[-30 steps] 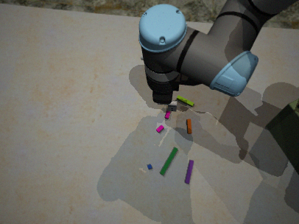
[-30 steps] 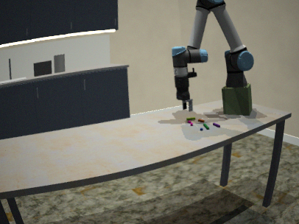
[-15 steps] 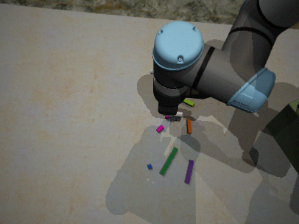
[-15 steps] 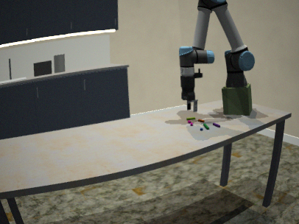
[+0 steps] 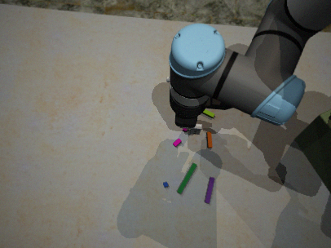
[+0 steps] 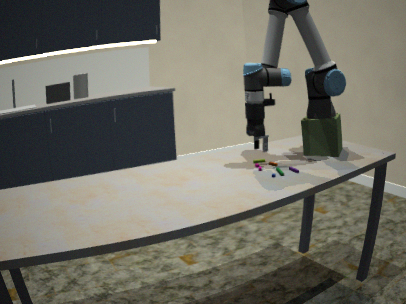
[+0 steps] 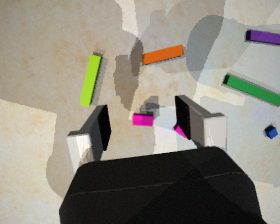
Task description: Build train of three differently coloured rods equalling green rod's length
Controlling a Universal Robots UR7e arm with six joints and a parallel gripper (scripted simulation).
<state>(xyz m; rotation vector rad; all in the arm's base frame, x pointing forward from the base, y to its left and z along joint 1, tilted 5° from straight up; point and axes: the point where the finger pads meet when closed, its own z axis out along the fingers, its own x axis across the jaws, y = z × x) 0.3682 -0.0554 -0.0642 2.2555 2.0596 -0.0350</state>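
Note:
My gripper (image 7: 142, 114) (image 6: 261, 149) is open and empty, pointing down above the table. One magenta rod (image 7: 143, 119) lies below, between the open fingers in the wrist view. A second magenta rod (image 5: 177, 143) is partly hidden by a finger in the wrist view. A lime rod (image 5: 209, 113) (image 7: 91, 80) and an orange rod (image 5: 209, 139) (image 7: 163, 54) lie apart near them. The green rod (image 5: 187, 179) (image 7: 253, 90) lies slanted, with a purple rod (image 5: 209, 190) (image 7: 264, 37) beside it. A small blue rod (image 5: 165, 184) (image 7: 271, 131) lies on the green rod's other side. No rods touch.
The table (image 5: 65, 145) (image 6: 125, 203) bears all the rods. The green base block (image 6: 321, 136) of the arm stands at the table's right end. The arm hangs over the lime rod's side in the top view, and its shadows cross the rods.

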